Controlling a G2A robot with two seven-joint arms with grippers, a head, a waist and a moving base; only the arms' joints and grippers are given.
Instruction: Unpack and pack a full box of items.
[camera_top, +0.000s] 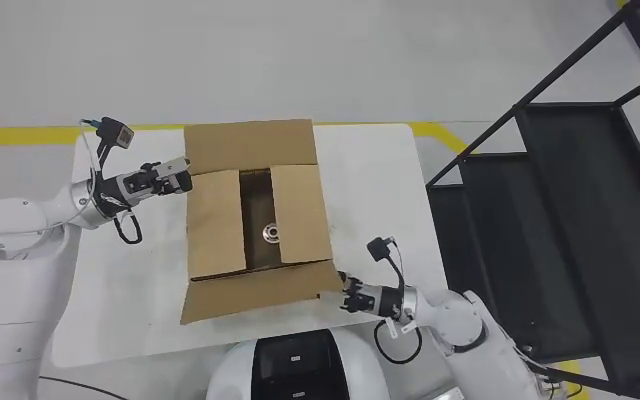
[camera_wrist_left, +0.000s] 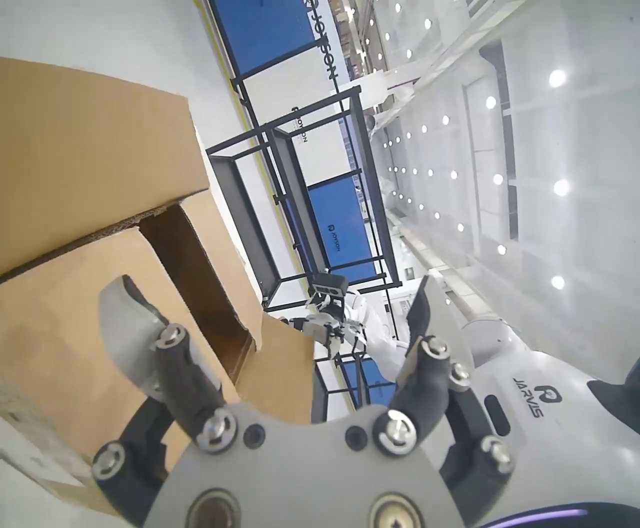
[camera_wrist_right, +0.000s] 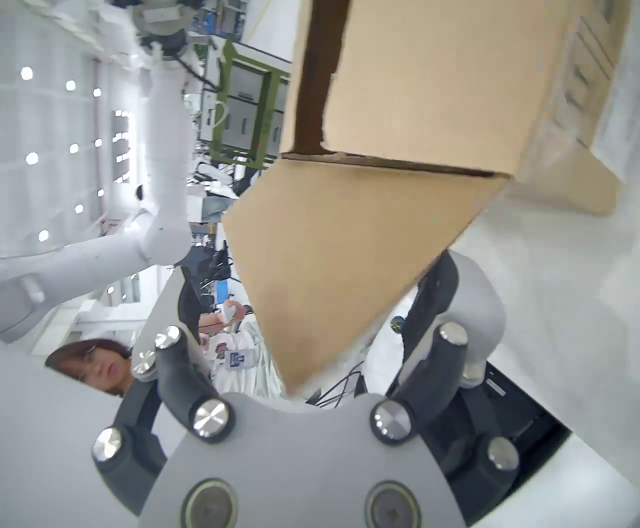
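A cardboard box (camera_top: 255, 150) stands in the middle of the white table (camera_top: 370, 170). Its far flap and near flap (camera_top: 260, 293) lie folded outward, and the two side flaps (camera_top: 217, 225) half cover the opening. Through the gap I see a round metal item (camera_top: 270, 232) in the dark inside. My left gripper (camera_top: 188, 178) is open at the far corner of the left side flap (camera_wrist_left: 75, 280). My right gripper (camera_top: 343, 292) is open at the right corner of the near flap, and that corner (camera_wrist_right: 320, 280) lies between its spread fingers (camera_wrist_right: 440, 290).
A black metal shelf rack rises just right of the table. A yellow line (camera_top: 40, 133) runs along the floor behind it. Bare table surface lies left of the box and to its right.
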